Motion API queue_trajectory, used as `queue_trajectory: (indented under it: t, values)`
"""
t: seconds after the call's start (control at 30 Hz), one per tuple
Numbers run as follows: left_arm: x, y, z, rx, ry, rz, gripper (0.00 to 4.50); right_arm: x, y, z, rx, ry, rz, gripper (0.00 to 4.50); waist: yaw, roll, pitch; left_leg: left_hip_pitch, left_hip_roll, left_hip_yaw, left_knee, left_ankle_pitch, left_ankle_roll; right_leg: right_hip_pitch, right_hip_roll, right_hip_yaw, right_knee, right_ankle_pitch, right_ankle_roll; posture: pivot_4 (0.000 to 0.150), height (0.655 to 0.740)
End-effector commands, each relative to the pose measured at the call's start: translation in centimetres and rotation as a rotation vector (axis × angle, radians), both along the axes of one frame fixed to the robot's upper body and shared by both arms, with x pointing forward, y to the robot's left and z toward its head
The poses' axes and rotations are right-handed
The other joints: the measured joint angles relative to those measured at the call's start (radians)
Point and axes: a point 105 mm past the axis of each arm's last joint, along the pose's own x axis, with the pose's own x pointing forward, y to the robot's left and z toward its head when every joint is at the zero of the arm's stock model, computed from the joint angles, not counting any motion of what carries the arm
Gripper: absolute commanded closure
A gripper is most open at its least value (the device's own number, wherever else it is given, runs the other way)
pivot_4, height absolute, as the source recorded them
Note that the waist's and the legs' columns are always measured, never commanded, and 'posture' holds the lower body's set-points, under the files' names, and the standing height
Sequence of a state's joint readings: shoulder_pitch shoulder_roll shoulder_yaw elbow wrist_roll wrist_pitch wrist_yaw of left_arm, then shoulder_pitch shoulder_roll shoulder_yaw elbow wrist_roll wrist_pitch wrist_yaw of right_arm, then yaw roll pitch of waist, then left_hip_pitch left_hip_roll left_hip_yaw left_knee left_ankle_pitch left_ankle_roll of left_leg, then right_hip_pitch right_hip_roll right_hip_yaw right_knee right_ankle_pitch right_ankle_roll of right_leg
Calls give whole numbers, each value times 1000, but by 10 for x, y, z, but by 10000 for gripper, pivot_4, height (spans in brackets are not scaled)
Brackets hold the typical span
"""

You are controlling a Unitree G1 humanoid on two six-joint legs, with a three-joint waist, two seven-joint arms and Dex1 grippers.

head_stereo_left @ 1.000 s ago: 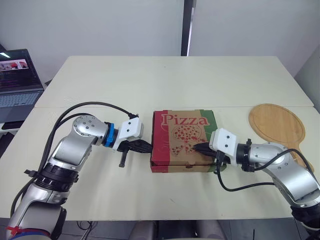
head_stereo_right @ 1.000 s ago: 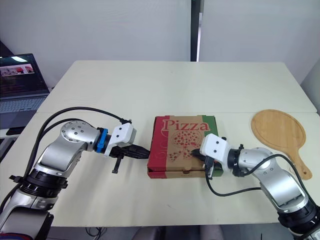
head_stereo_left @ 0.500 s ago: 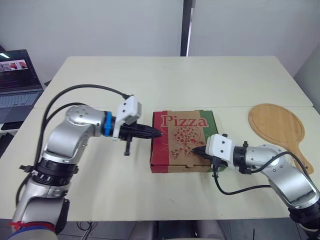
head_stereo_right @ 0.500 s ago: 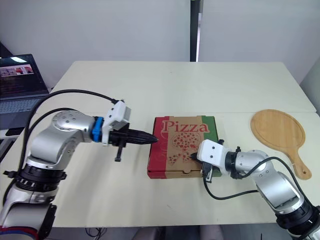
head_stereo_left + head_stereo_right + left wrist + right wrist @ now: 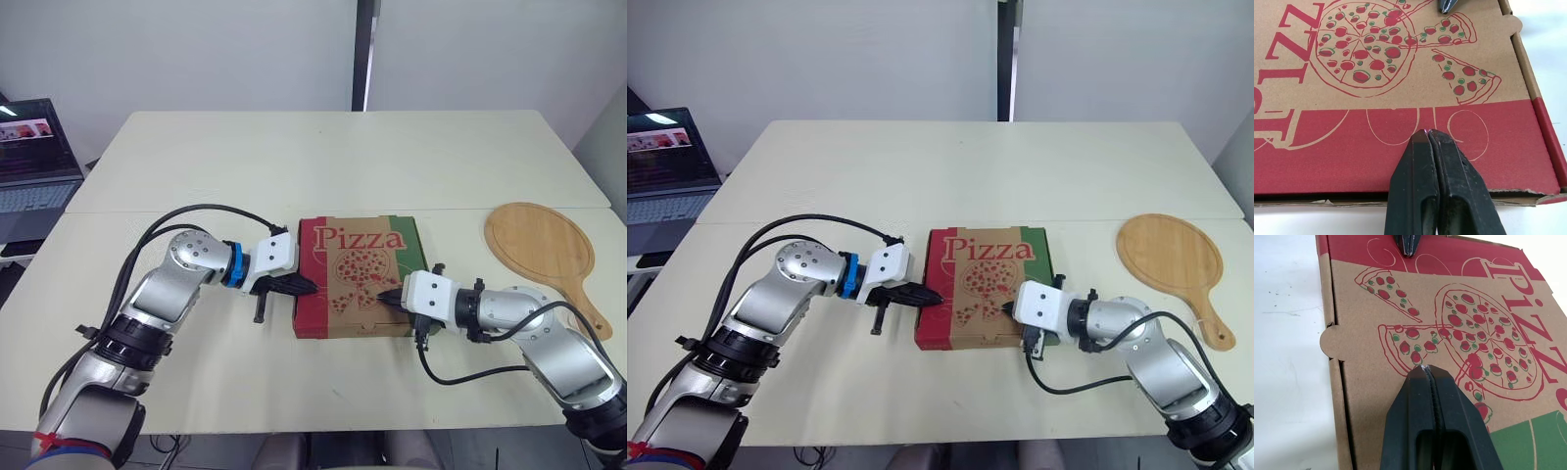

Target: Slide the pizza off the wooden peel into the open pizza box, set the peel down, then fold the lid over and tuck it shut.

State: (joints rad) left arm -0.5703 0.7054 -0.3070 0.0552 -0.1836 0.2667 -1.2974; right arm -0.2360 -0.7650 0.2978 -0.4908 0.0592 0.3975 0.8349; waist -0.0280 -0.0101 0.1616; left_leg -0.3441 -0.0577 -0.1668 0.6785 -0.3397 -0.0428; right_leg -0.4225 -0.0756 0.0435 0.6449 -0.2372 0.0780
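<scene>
pizza box [image 5: 358, 274]: lid down, contents hidden from us, mid surface [image 5: 323, 166]
left gripper [image 5: 312, 287]: fingers pressed together, tips at box's red strip
right gripper [image 5: 382, 294]: fingers pressed together, tips over lid
peel [image 5: 541, 245]: flat, right of box, apart

Both eye views look down from the near edge of the tabletop [image 5: 343, 157]; the wrist views face each other close over the pizza box [image 5: 1400, 88], which all share.
</scene>
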Motion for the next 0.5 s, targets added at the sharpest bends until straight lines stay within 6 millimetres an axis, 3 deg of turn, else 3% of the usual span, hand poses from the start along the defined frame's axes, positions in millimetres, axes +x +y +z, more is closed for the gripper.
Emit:
queue_trajectory:
  t: [0.03, 0.23, 0.37, 0.5]
  values:
    - [0, 9, -14, 19, 48, 50, 45000, 4, -4, 4, 12, -24, -14, 44478, 0, 0, 0, 0, 0, 0, 0, 0, 0, 0, 0, 0, 0, 0, 0, 1500, 7400]
    - [3, 9, 20, -155, 32, 117, 45000, 15, -16, 33, 136, -94, -95, 44478, 0, 0, 0, 0, 0, 0, 0, 0, 0, 0, 0, 0, 0, 0, 0, 1500, 7400]
    - [8, 27, 40, -241, 16, 240, 45000, 24, -38, 47, 186, -139, -206, 44478, 0, 0, 0, -2, 0, 0, 0, 0, 0, -2, 0, 0, 0, 0, 0, 1500, 7400]
    - [24, 52, 42, -271, -49, 422, 45000, 32, -71, 43, 133, -171, -329, 44478, 3, 0, 0, -1, 0, 0, 0, 0, 0, -2, 0, 0, 0, 0, 0, 1500, 7400]
